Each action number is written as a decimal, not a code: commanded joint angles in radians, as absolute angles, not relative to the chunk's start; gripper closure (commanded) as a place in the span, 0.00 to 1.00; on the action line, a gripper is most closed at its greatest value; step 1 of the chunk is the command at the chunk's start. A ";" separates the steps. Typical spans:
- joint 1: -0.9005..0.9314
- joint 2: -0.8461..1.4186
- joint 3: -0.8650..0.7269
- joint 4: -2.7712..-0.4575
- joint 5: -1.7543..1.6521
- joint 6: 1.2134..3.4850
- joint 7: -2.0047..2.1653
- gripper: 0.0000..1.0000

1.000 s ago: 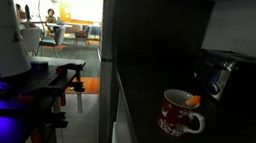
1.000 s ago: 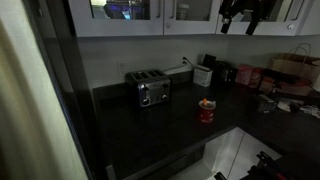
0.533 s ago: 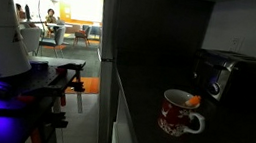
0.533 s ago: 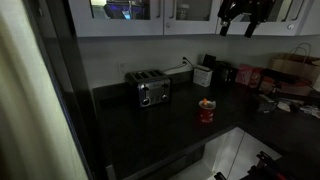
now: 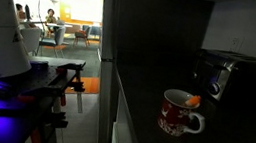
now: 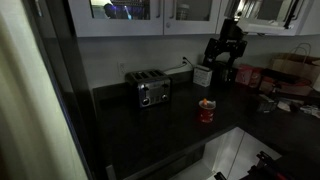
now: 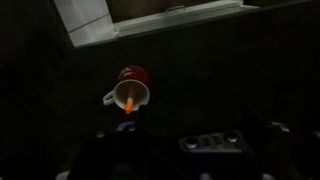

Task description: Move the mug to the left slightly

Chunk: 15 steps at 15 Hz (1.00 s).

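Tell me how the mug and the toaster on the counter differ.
Colour: the mug is red with pale speckles; the toaster is silvery grey.
Shape: the mug is round with a white loop handle; the toaster is boxy with slots on top.
Size: the toaster is clearly larger than the mug.
Place: the toaster sits nearer the wall, the mug nearer the front edge.
Both stand upright on the dark counter.

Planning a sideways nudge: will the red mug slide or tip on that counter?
Probably slides: the mug stands upright, squat rather than tall. It looks like glazed ceramic, so rigid but likely chippable. The loop handle juts to one side; a push there may spin it.
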State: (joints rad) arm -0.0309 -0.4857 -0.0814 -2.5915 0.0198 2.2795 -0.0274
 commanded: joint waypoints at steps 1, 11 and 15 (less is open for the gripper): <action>-0.017 -0.293 -0.103 -2.540 0.038 2.368 -0.121 0.00; -0.056 0.159 -0.077 -2.323 0.054 2.429 -0.263 0.00; -0.096 0.270 -0.060 -2.233 0.087 2.413 -0.320 0.00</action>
